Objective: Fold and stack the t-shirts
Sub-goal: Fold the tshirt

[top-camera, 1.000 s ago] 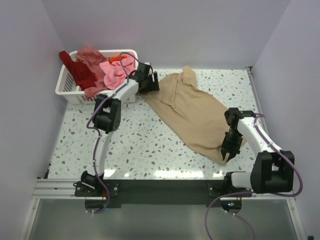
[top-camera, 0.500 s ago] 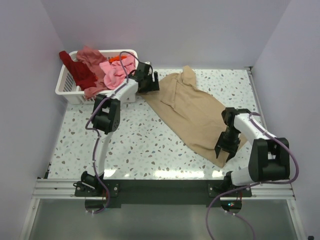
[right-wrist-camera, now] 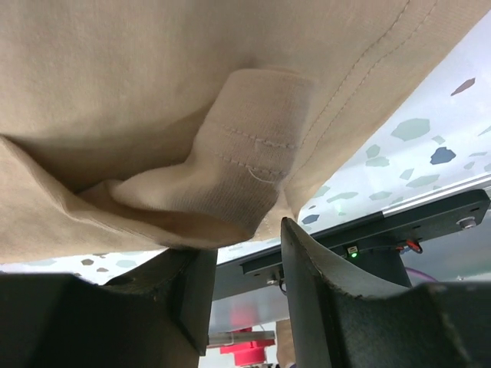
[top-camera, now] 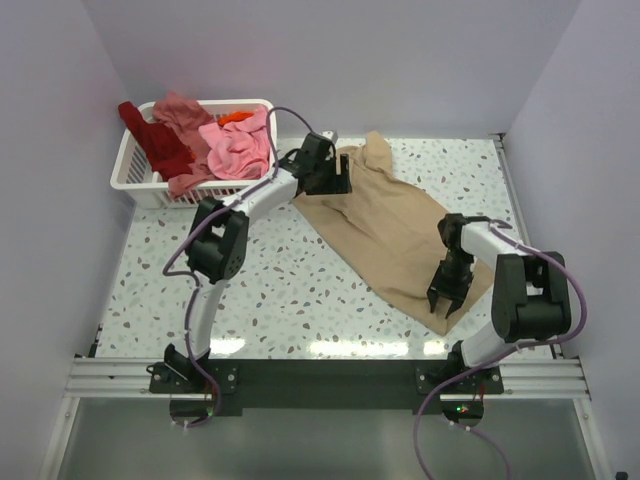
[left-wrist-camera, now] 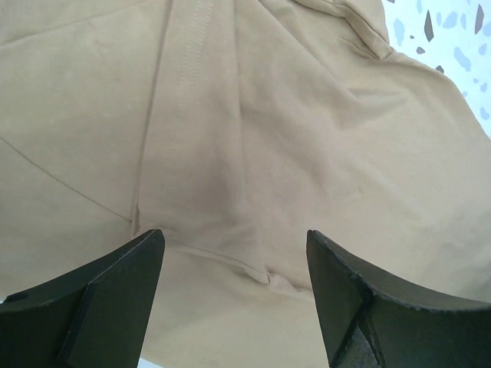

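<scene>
Shirts on show, so taking stock. Looking down on a tan shirt (top-camera: 390, 225) sprawling flat and diagonal across the table (top-camera: 270, 285), reaching from the middle of the far edge down towards the near right corner, rumpling a little at its far end.

Hanging the left gripper (top-camera: 335, 180) over the far left end of that shirt, jaws standing wide apart, clamping nothing. Confirming it from the left wrist view: two dark fingers (left-wrist-camera: 100, 295) framing a seamed stretch of tan cloth, the cloth lying loose between and beyond them, not being pinched.

Parking the right gripper (top-camera: 445, 298) at the shirt's near tip, close to the near edge and right of the middle. Jaws standing partly apart there too, a clear gap showing between them. Seeing, from the right wrist view, a bunched, stitched hem crowding right up to the fingertips (right-wrist-camera: 307, 261), hanging just past the gap rather than being squeezed in it; touching or not, impossible to tell.

Sitting at the far left corner: a white basket (top-camera: 125, 180), just left of the tan shirt's far end. Heaping inside it, a pink shirt (top-camera: 240, 148) on the right side, a dark red shirt (top-camera: 160, 145) draping over the left rim, a salmon shirt (top-camera: 180, 108) spilling across the far side and over the near rim, and an orange shirt (top-camera: 235, 117) barely peeking out at the far rim.
</scene>
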Available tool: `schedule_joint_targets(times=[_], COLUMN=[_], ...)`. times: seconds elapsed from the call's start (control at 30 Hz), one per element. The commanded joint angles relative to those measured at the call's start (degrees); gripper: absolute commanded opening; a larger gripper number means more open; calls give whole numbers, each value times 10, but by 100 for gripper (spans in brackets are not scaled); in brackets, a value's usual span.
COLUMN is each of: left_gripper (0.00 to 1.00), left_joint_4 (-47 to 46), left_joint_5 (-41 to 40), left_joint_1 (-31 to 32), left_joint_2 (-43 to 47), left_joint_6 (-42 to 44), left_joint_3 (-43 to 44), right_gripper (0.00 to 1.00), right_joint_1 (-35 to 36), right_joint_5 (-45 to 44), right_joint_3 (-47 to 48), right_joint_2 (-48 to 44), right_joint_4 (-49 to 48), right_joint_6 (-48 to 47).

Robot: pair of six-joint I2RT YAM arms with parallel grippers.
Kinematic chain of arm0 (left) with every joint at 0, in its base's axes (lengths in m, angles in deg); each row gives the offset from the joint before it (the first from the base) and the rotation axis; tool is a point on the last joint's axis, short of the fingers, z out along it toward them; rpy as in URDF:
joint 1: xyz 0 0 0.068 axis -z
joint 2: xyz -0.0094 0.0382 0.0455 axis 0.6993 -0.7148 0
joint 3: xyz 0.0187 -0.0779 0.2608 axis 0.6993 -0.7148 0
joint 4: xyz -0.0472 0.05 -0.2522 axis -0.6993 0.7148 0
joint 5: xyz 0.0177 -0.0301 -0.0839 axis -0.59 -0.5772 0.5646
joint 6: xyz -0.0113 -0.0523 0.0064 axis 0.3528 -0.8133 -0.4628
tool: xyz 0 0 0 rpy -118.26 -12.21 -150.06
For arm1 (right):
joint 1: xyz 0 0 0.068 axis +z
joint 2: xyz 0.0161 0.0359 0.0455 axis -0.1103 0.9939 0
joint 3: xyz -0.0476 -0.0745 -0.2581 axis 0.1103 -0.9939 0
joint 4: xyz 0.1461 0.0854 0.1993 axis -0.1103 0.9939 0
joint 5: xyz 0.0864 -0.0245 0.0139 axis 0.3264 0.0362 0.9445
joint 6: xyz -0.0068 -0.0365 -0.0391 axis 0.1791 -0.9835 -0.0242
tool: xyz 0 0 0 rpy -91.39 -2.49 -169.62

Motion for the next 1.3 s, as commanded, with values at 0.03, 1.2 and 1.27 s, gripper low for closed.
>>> schedule_joint_targets(times=[0.03,1.2,1.27], left_gripper=[80,80,80], left_joint_4=[-40,-52,-53], left_joint_5=[17,-22,-22], left_joint_1=[4,0,-7], left_joint_2=[12,-77,-78], left_joint_6=[-26,-28,-33], left_joint_3=[-10,-26,-28], right_gripper=[41,0,0], right_joint_1=[1,1,1], right_joint_5=[-26,-67,-74], right_joint_3=[-4,-10,-10], right_joint_2=[9,-94,-101], right_joint_4=[-17,76,91], right_joint_6=[10,4,1])
